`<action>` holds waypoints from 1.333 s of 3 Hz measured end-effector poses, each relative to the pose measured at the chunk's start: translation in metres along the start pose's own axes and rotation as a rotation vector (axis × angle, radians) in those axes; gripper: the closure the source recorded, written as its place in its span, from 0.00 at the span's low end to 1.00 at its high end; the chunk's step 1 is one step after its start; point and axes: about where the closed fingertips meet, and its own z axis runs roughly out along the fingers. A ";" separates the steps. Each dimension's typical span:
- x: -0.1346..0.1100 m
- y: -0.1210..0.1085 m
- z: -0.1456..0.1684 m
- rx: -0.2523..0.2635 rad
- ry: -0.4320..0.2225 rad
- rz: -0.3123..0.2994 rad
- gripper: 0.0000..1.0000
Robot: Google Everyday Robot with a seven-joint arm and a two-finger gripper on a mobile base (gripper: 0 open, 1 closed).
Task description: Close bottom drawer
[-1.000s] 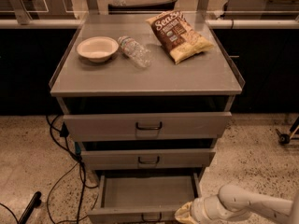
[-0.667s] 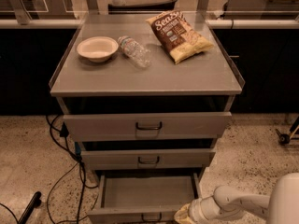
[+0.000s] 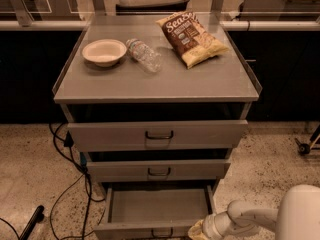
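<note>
The bottom drawer (image 3: pixel 159 205) of the grey metal cabinet is pulled far out, its shallow tray bare inside. Its narrow front (image 3: pixel 135 231) with a small dark handle lies at the picture's bottom edge. My gripper (image 3: pixel 199 232) sits at the drawer's front right corner, low in the view, at the end of my white arm (image 3: pixel 250 219). Its tips are cut off by the picture's edge. The middle drawer (image 3: pixel 159 170) and the top drawer (image 3: pixel 158 135) stand slightly out.
On the cabinet top (image 3: pixel 200 81) lie a white bowl (image 3: pixel 104 51), a clear plastic bottle (image 3: pixel 144 55) on its side and a chip bag (image 3: pixel 191 38). Black cables (image 3: pixel 75 184) trail on the speckled floor to the left. A caster (image 3: pixel 304 148) stands at right.
My arm has shifted slightly, and more of its white shell now fills the lower right corner. The gripper stays at the drawer's front right corner. The drawer has not visibly moved.
</note>
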 end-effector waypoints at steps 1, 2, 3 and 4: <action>0.000 0.000 0.000 0.000 0.000 0.000 0.51; 0.000 0.000 0.000 0.000 0.000 0.000 0.26; -0.003 -0.011 0.009 0.004 0.009 -0.007 0.04; -0.003 -0.020 0.015 -0.005 0.019 0.005 0.00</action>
